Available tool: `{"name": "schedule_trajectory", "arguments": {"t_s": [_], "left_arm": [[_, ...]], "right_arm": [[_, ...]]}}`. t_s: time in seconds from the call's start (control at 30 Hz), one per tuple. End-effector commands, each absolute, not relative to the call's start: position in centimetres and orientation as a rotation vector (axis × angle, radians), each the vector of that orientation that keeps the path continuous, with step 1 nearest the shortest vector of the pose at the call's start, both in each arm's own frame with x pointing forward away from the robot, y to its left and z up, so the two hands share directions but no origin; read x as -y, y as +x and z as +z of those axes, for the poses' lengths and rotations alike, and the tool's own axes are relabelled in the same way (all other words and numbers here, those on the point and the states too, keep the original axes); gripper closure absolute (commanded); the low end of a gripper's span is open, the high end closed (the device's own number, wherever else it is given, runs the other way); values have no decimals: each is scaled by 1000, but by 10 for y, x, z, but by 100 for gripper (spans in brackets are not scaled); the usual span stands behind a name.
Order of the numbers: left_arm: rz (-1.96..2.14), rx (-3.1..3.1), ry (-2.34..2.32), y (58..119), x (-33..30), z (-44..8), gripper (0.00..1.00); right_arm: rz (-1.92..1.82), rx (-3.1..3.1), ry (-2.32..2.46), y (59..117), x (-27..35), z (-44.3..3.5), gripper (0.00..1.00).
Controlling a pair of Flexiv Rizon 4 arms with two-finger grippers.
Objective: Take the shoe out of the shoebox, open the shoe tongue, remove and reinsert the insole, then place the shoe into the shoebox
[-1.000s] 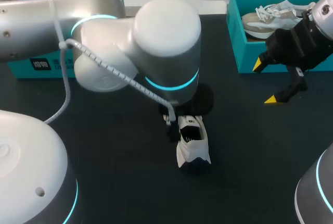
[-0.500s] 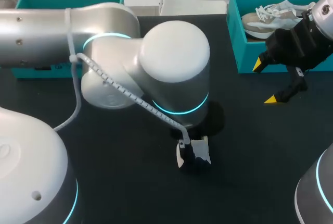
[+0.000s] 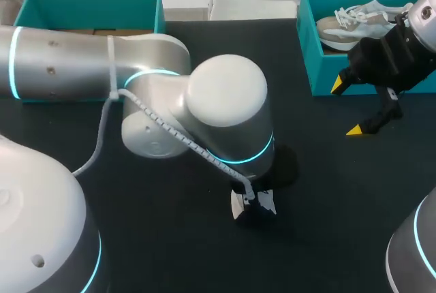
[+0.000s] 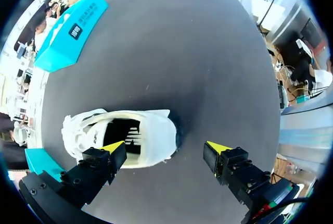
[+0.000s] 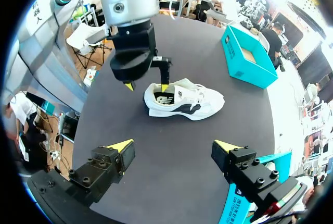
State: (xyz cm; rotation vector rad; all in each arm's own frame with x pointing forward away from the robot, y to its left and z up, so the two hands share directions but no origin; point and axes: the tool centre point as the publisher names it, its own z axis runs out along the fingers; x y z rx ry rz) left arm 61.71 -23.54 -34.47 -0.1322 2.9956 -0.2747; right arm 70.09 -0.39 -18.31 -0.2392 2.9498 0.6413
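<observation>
White shoe [image 3: 253, 204] with a dark side marking stands upright on its sole on the dark surface [image 3: 327, 191], lower centre of the head frame. It is mostly hidden there under the left arm [image 3: 225, 102], which comes in from the left edge and ends right over it. In the left wrist view the left hand [image 4: 166, 146] is spread wide above the shoe [image 4: 130, 138]: one yellow tip sits over the edge of the shoe opening, the other over bare surface beside the shoe, nothing gripped. Contact with the shoe can't be told. The right wrist view shows the same left hand [image 5: 146, 86] at the heel end of the shoe [image 5: 184, 99], one tip at the collar, one past the heel. Right hand [image 3: 346, 108] is at the right edge of the head frame, fingers wide, empty, just in front of a teal box [image 3: 310, 54] in the upper right corner. That box holds a second shoe [image 3: 347, 24], beige and white with loose laces. Another teal box [image 3: 88, 0] sits in the upper left, partly behind the left arm. In its own view the right hand [image 5: 173, 145] is wide open with the shoe well ahead of it.
</observation>
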Motion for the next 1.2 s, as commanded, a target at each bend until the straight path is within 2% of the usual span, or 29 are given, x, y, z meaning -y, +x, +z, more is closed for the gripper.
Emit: {"name": "schedule_trajectory", "arguments": {"t_s": [0.03, 0.3, 0.43, 0.53, 0.6, 0.67, 0.7, 0.77, 0.8, 1.03, 1.2], "left_arm": [[-287, -3000, -130, 623, 249, -372, 0], [-252, -3017, -145, 621, 250, -390, 1], [-219, -3033, -143, 619, 250, -399, 11], [-210, -3048, -144, 616, 250, -402, 29], [-197, -3066, -150, 616, 249, -404, 52], [-194, -3083, -154, 614, 247, -405, 61], [-193, -3086, -155, 614, 245, -404, 76], [-190, -3111, -160, 612, 243, -404, 87], [-189, -3120, -165, 612, 242, -404, 98], [-139, -3323, -198, 611, 233, -397, 100], [-106, -3371, -186, 613, 213, -342, 100]], "right_arm": [[638, -2952, -239, 702, 3, -184, 0], [638, -2952, -239, 702, 3, -184, 0], [638, -2952, -239, 702, 3, -184, 0], [638, -2952, -239, 702, 3, -184, 0], [638, -2952, -239, 702, 3, -184, 0], [638, -2952, -239, 702, 3, -184, 0], [638, -2952, -239, 702, 3, -184, 0], [638, -2952, -239, 702, 3, -184, 0], [638, -2952, -239, 702, 3, -184, 0], [638, -2952, -239, 702, 3, -184, 0], [638, -2952, -239, 702, 3, -184, 0]]}}
